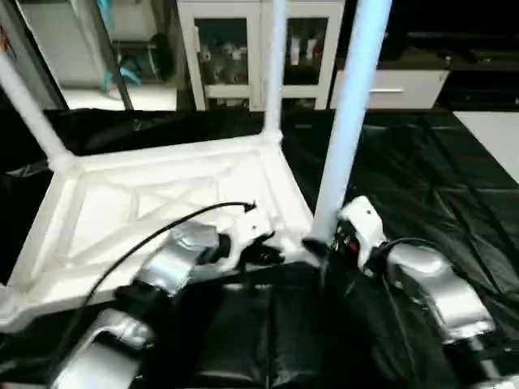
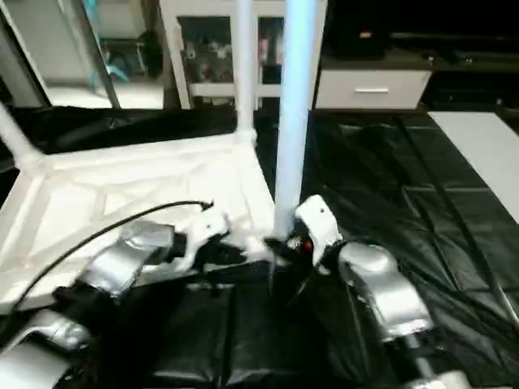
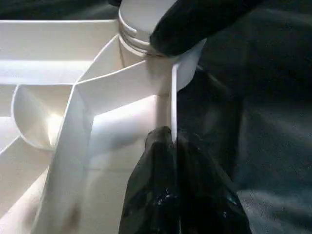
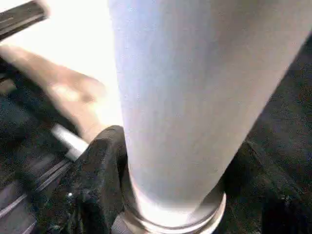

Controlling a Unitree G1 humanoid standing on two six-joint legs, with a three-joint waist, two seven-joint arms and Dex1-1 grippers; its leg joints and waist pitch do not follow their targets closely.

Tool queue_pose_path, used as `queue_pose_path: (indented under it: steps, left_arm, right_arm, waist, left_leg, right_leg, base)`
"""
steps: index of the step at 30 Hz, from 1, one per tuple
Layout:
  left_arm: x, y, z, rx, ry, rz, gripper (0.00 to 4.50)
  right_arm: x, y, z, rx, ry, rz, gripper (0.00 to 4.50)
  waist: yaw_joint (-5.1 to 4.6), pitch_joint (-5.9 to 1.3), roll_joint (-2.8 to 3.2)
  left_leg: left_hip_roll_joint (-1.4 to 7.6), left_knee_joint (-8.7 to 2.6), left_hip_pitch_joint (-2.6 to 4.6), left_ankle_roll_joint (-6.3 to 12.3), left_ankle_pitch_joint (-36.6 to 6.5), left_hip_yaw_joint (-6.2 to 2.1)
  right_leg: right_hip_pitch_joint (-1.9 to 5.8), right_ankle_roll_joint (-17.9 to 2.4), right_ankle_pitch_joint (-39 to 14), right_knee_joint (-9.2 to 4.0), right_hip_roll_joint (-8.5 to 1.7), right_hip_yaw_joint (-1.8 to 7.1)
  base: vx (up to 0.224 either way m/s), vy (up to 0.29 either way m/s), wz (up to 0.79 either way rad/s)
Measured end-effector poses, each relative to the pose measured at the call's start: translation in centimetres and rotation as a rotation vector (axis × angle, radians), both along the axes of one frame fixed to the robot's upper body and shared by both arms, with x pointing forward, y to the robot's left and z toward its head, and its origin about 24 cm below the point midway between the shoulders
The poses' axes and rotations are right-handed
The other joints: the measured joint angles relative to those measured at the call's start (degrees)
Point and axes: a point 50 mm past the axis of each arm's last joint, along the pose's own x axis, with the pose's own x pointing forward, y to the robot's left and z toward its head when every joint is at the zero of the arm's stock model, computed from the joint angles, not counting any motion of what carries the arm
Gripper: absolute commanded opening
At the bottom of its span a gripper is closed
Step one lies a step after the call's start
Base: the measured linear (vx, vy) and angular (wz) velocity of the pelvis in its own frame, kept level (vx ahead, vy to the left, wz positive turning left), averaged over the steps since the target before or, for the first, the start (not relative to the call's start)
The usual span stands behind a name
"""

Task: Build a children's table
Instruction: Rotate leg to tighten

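The right gripper (image 1: 318, 243) is clamped around the base of an upright leg (image 1: 347, 113), one black finger (image 4: 97, 180) pressed against the tube just above its threaded collar. That leg stands in the near corner socket (image 3: 146, 36) of the tabletop (image 1: 162, 203), which lies ribbed side up on the black-covered surface (image 1: 422, 186). Just across that corner, the left gripper (image 1: 263, 253) pinches the tabletop's thin edge wall (image 3: 173, 105) between its closed fingers, apparently to steady the piece.

Farther from the grippers, two more legs already stand in their sockets: one at the far corner (image 1: 274, 73) beyond the held leg, another leaning at the far left corner (image 1: 32, 109). Three legs are thus in place or going in. The near left corner (image 1: 8, 304), beyond the left forearm, sits at the frame's edge and seems to carry no leg, so that one likely remains. Whether the held leg is fully screwed home cannot be told; threads on its collar are exposed above the socket, which suggests some turning is left.

The head views give the layout: all three legs, both forearms, most of the underside. The left wrist view adds the close detail of the grip on the edge wall and the exposed threads. The right wrist view shows the finger's contact against the tube at its collar.
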Motion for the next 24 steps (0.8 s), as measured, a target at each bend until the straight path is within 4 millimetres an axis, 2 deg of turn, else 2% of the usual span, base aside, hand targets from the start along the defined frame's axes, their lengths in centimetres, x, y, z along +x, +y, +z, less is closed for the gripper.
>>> queue_pose_path:
  steps: [5, 11, 14, 18, 22, 23, 24]
  left_arm:
    - [1.1, -1.2, 0.0, 0.010, -0.066, 0.097, 0.00]
    - [1.9, -2.7, 0.1, 0.020, -0.114, 0.146, 0.00]
    - [2.0, -2.9, 0.2, 0.026, -0.128, 0.151, 0.00]
    - [2.1, -2.9, 0.2, 0.025, -0.137, 0.147, 0.00]
    - [2.0, -2.8, 0.3, 0.025, -0.146, 0.125, 0.00]
    - [1.9, -2.9, 0.3, 0.022, -0.148, 0.118, 0.00]
    - [1.9, -3.0, 0.3, 0.019, -0.150, 0.107, 0.00]
  right_arm:
    - [1.4, 1.5, -0.6, -0.005, -0.057, -0.246, 2.52]
    - [2.2, 2.7, -0.9, -0.074, -0.112, -0.472, 2.51]
    - [2.3, 2.9, -0.8, -0.110, -0.136, -0.511, 2.48]
    - [2.3, 3.1, -0.6, -0.111, -0.160, -0.517, 2.42]
    - [1.9, 2.3, -0.7, -0.060, -0.174, -0.468, 2.42]
    - [1.7, 2.0, -0.6, -0.058, -0.176, -0.453, 2.97]
    - [1.5, 1.7, -0.6, -0.059, -0.180, -0.441, 3.10]
  waist:
    - [-1.00, 0.05, 0.44]
    - [-1.86, 0.07, 0.50]
    - [-1.99, 0.06, 0.51]
    - [-2.05, 0.04, 0.54]
    - [-1.85, 0.06, 0.51]
    - [-1.74, 0.06, 0.51]
    - [-1.59, 0.08, 0.50]
  left_leg:
    - [-0.15, 0.01, -0.17, 0.03, -0.02, -0.31]
    - [-0.77, 0.00, -0.64, 0.13, -0.07, -0.29]
    - [-1.03, 0.00, -1.00, 0.13, -0.07, -0.29]
    - [-1.15, 0.00, -1.13, 0.15, -0.06, -0.24]
    - [-1.14, -0.08, -1.17, 0.18, -0.06, -0.24]
    - [-1.14, -0.14, -1.18, 0.21, -0.05, -0.24]
    - [-1.14, -0.30, -1.18, 0.46, 0.09, -0.21]
  right_leg:
    - [-0.02, 0.19, -0.12, -0.91, -0.03, -0.20]
    - [-0.08, 0.19, -0.12, -1.25, -0.70, -0.30]
    - [-0.13, 0.18, -0.11, -1.28, -0.83, -0.06]
    - [-0.06, 0.15, -0.10, -1.28, -0.84, 0.22]
    - [-0.12, 0.15, -0.09, -1.24, -0.83, 0.21]
    - [-0.13, 0.15, -0.09, -1.22, -0.83, 0.21]
    - [-0.13, 0.14, -0.09, -1.18, -0.83, 0.21]
  base:
    - [-0.032, 0.013, -0.02]
    - [0.000, 0.000, 0.00]
    - [0.000, 0.000, 0.00]
    - [0.000, 0.000, 0.00]
    - [0.000, 0.000, 0.00]
    - [0.000, 0.000, 0.00]
    - [0.000, 0.000, 0.00]
